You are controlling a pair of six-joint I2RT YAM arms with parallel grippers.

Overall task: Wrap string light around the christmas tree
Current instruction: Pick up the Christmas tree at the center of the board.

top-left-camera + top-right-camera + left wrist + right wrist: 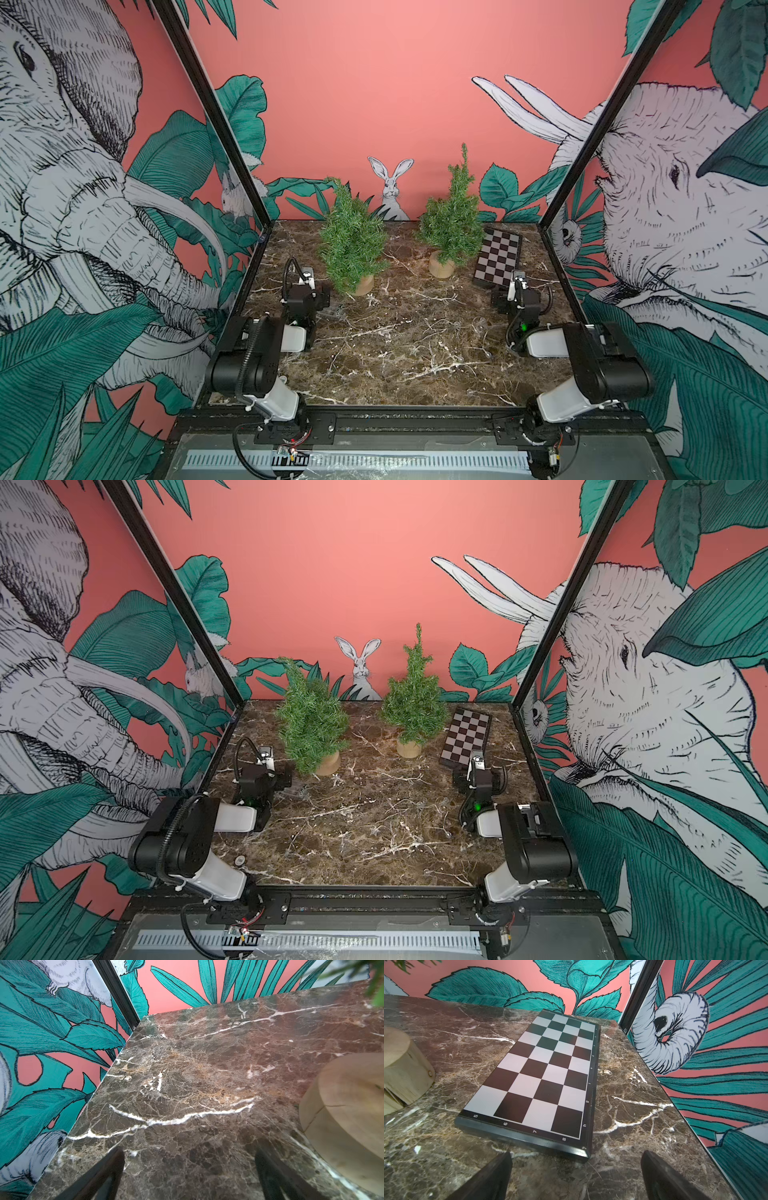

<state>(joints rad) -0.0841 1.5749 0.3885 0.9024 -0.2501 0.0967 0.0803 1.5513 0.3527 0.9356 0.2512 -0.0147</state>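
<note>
Both grippers—left (190, 1169), right (576, 1174)—are resting low over the table (415, 340), jaws spread, empty. Two christmas trees (353, 241) (451, 224) are standing at the rear; no string light is showing—likely risk: toppling a light tree.

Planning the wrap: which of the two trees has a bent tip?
The tree nearer the left arm; its tip curls over, while the tree beside the chessboard stands straight.

Brown marble table (415, 345) with 2 small Christmas trees (353, 241) (451, 220) on wooden bases, 1 folded chessboard (498, 257).
</note>
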